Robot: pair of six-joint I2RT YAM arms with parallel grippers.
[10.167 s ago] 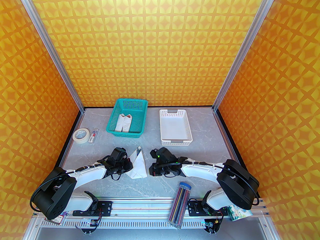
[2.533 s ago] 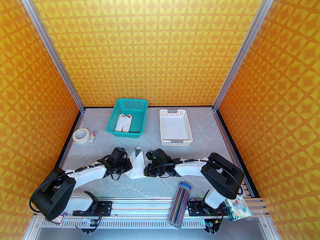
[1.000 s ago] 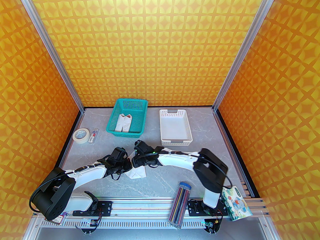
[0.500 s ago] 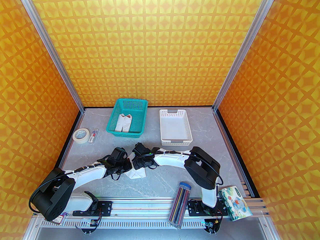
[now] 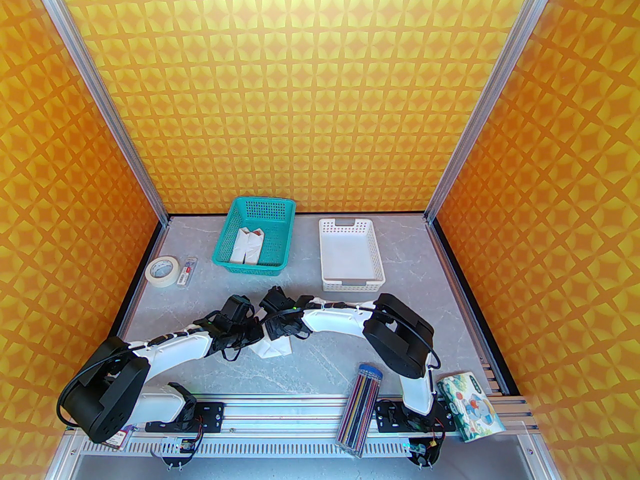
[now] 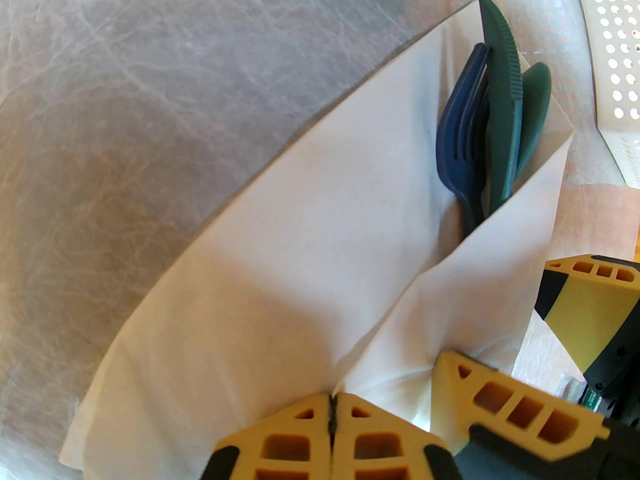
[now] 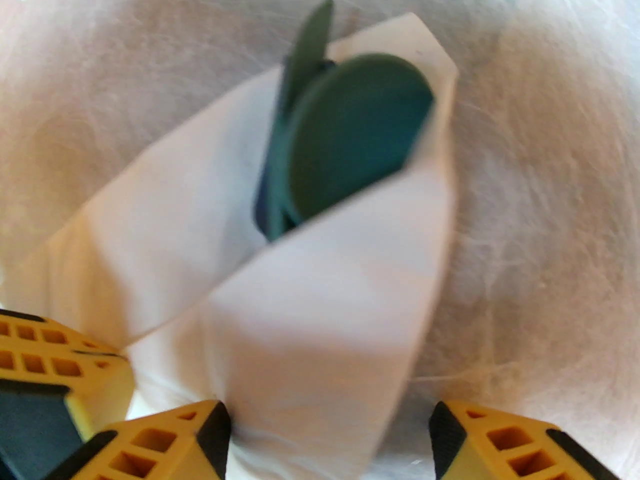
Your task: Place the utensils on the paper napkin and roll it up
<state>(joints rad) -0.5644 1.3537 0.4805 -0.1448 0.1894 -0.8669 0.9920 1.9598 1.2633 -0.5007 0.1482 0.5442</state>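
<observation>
Clear plastic cased the pencils (image 5: 361, 410) lying across the near rail, with a printed tissue pack (image 5: 470, 407) to their right. Past them, mid-table, your left gripper (image 6: 332, 409) was clenched on the napkin (image 6: 310, 248), pinching its left side where the two flaps met. Your right gripper (image 7: 325, 435) stood released, its fingers spread either side of the right flap. The napkin lay on the table, folded into a cone around the utensils (image 7: 345, 138). Fork (image 6: 462, 143), knife (image 6: 504, 108) and spoon (image 6: 536, 98) poked out of its far end, stacked together. Farther left sat a tape roll (image 5: 167, 278). At the back stood a teal basket (image 5: 250, 268) holding white bundles (image 5: 246, 248) and, to its right, a white basket (image 5: 353, 284).
</observation>
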